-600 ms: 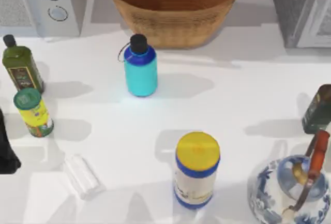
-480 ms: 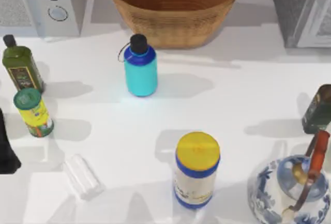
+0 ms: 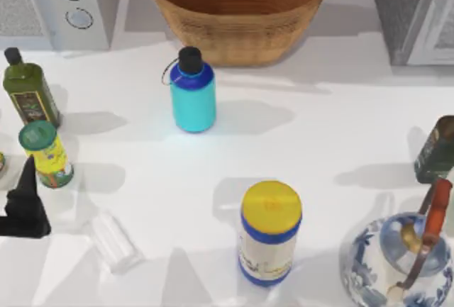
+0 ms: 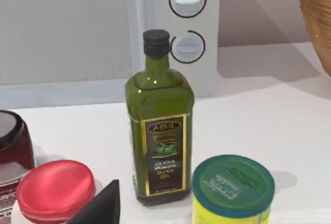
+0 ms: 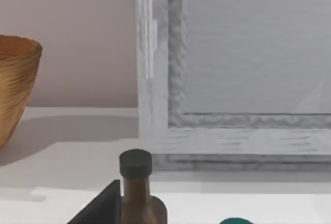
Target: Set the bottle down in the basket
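While the bottle (image 3: 193,93) stood upright on the white table (image 3: 319,137), just in front of the basket (image 3: 238,9) and apart from it, my left gripper (image 3: 25,204) hung low at the table's left edge. It sat close beside the yellow can with the green lid (image 3: 45,154), near the table's front. I could not tell whether its fingers were spread or pressed together; it held nothing that I could see. One dark fingertip (image 4: 101,206) poked into the left wrist view.

The bottle's black cap pointed up, and its thin loop strap stuck out on the side toward the table's left. The basket sat at the back of the table, in the middle.

From my left wrist I looked past the green lid at the dark green oil bottle (image 4: 159,125), which stood upright before a white appliance with two round knobs (image 4: 186,19). A red lid (image 4: 54,188) lay close to my fingertip.

In the top view, a yellow-lidded white canister (image 3: 269,232) stood near the front, well apart from the bottle. A blue-and-white teapot (image 3: 401,257) sat at the front right. A small clear tumbler (image 3: 113,239) lay on its side near my left gripper.

From my right wrist I saw a brown bottle with a black cap (image 5: 137,190) in front of a grey framed panel (image 5: 243,53).
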Tool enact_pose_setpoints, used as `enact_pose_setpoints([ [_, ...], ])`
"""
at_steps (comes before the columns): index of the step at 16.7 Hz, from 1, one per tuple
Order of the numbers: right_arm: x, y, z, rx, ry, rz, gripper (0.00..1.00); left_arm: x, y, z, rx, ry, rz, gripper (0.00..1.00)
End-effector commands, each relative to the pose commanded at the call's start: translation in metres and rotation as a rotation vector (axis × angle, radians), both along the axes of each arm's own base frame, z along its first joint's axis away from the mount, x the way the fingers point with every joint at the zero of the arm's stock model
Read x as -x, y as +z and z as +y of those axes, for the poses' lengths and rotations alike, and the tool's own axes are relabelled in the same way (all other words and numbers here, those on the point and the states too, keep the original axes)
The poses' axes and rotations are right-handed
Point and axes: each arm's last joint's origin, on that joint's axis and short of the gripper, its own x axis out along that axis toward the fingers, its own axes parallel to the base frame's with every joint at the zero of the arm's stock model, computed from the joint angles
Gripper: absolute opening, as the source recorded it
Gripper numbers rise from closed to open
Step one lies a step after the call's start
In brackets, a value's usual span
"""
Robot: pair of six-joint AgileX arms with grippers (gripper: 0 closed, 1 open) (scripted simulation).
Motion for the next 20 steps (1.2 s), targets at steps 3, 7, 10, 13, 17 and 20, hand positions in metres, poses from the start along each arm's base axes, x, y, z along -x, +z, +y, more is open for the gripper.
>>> enact_pose_setpoints([
  [3, 0.000, 0.000, 0.000, 0.000, 0.000, 0.000, 1.00, -0.012, -0.013, -0.007, -0.015, -0.073, 0.105, 1.00],
  [7, 0.000, 0.000, 0.000, 0.000, 0.000, 0.000, 1.00, -0.027, -0.036, -0.020, -0.023, -0.206, 0.254, 1.00],
  [10, 0.000, 0.000, 0.000, 0.000, 0.000, 0.000, 1.00, -0.039, -0.052, -0.032, -0.017, -0.317, 0.334, 1.00],
  [13, 0.000, 0.000, 0.000, 0.000, 0.000, 0.000, 1.00, -0.057, -0.065, -0.047, -0.001, -0.427, 0.364, 1.00],
  [17, 0.000, 0.000, 0.000, 0.000, 0.000, 0.000, 1.00, -0.089, -0.082, -0.067, 0.037, -0.561, 0.322, 1.00],
  [20, 0.000, 0.000, 0.000, 0.000, 0.000, 0.000, 1.00, -0.118, -0.094, -0.077, 0.068, -0.628, 0.239, 1.00],
])
